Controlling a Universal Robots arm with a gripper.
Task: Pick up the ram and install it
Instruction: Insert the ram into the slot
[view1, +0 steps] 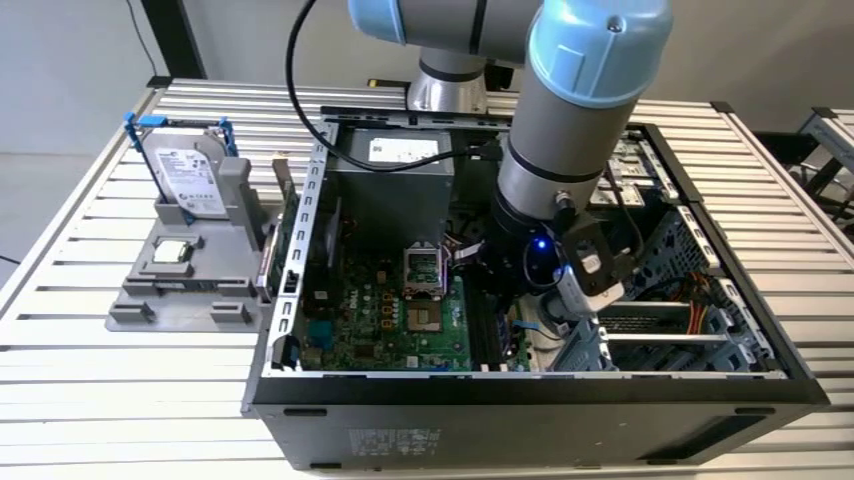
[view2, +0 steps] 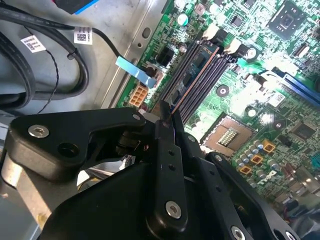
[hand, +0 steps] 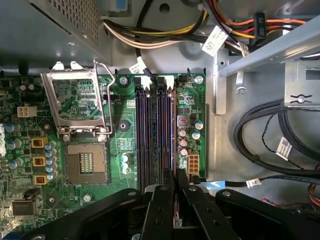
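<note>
My gripper (view1: 507, 292) is down inside the open computer case, over the memory slots (hand: 145, 130) of the green motherboard (view1: 387, 330). In both wrist views the black fingers (hand: 161, 210) are shut on the ram (view2: 196, 74), a thin dark stick seen edge-on. The ram (hand: 173, 150) runs away from the gripper (hand: 175, 194) along the slot closest to the row of small capacitors. I cannot tell whether it is seated in that slot. In the second wrist view the gripper (view2: 167, 119) pinches the stick's near end.
An open processor socket (hand: 87, 160) with raised latch lies beside the slots. Black cables (hand: 265, 135) and a drive cage (view1: 681, 320) crowd the other side. The power supply (view1: 394, 170) is at the back. Outside the case, a grey stand (view1: 187, 285) holds a blue-framed hard drive (view1: 187, 170) and a processor chip (view1: 170, 250).
</note>
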